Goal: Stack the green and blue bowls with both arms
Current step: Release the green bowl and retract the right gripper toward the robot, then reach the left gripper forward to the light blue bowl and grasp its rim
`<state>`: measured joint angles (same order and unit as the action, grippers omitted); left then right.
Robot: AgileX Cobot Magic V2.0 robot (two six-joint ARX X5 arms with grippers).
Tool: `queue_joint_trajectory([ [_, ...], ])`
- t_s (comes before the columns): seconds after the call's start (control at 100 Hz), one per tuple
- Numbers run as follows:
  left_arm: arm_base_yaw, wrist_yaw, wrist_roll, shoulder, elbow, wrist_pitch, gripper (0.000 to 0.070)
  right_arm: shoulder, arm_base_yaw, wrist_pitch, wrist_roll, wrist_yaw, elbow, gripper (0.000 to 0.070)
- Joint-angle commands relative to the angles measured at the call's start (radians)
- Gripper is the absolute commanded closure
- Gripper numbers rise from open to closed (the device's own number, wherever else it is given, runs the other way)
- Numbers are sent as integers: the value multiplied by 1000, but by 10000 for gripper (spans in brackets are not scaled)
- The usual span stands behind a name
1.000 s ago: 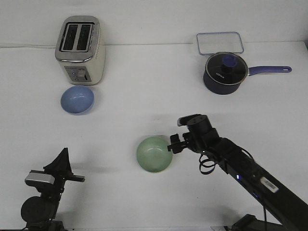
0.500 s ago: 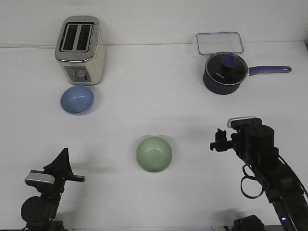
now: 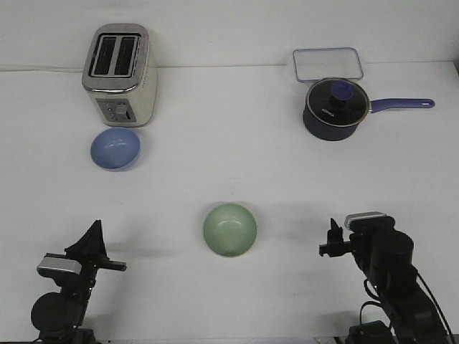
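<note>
Right gripper (image 3: 331,242) sits right of green bowl (image 3: 229,229), apart.

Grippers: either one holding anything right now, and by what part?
Nothing is held. The right gripper is apart from the green bowl, which sits alone on the table. The left gripper is far from the blue bowl.

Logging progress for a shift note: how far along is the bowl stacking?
Nothing is stacked yet. The green bowl sits alone mid-table and the blue bowl lies apart, beside the toaster. Neither the right gripper nor the left gripper holds anything. Left: pick up one bowl and set it into the other.
</note>
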<state>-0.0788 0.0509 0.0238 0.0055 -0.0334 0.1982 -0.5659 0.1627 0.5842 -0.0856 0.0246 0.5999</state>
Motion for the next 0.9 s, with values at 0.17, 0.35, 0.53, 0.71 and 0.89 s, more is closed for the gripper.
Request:
queue_joint_trajectory([
  [0.17,1,-3,-6,-2,19,12,688,48,2,-38,-42,-16,3,271],
  [0.35,1,-3,-8,-2,17,31,688,50,2,-39,-42,2,3,271],
  [0.53,1,-74,84,8,-88,-58,688,50,2,-39,-41,3,3,271],
  [0.71,1,-113,105,138,-324,-191,688,50,2,-38,-40,3,3,271],
  [0.89,1,-111,83,419,-669,-448,688,50,2,-38,-40,3,3,271],
])
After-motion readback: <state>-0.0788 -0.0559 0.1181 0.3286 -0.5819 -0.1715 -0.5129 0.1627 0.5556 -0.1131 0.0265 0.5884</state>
